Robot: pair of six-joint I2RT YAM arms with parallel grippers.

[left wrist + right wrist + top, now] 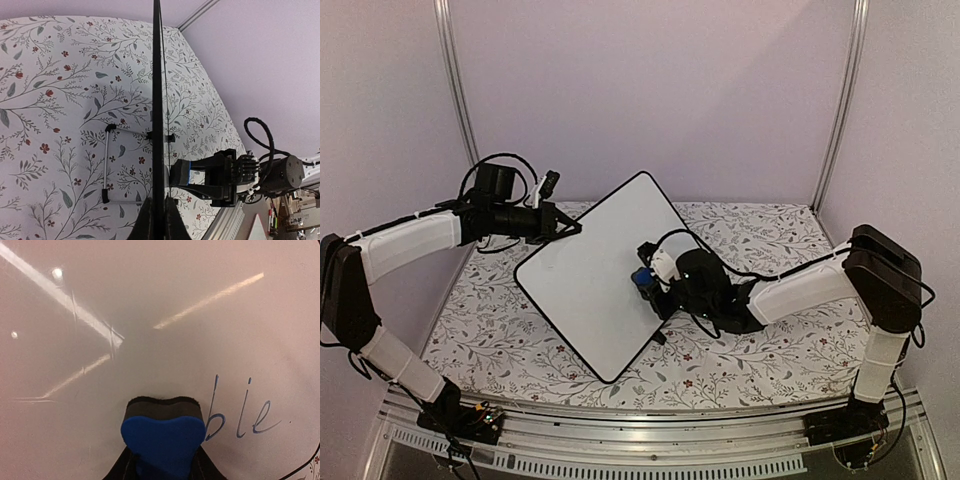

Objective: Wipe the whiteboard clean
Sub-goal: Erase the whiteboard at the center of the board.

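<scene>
The whiteboard (590,275) stands tilted on the flowered table, one corner pointing to the back. My left gripper (574,228) is shut on its upper left rim. In the left wrist view the board (158,90) shows edge-on as a thin black line between that gripper's (158,220) fingers. My right gripper (648,282) is shut on a blue eraser (641,278) whose dark felt presses flat on the board face (150,310). Blue handwriting (240,412) lies just right of the eraser (162,437). From the side the eraser (180,174) touches the board.
A wire stand (106,165) and small black clips (170,136) hang off the board's back. The flowered cloth (770,235) covers the table. Metal posts (840,100) stand at the back corners and a metal rail (640,445) runs along the near edge.
</scene>
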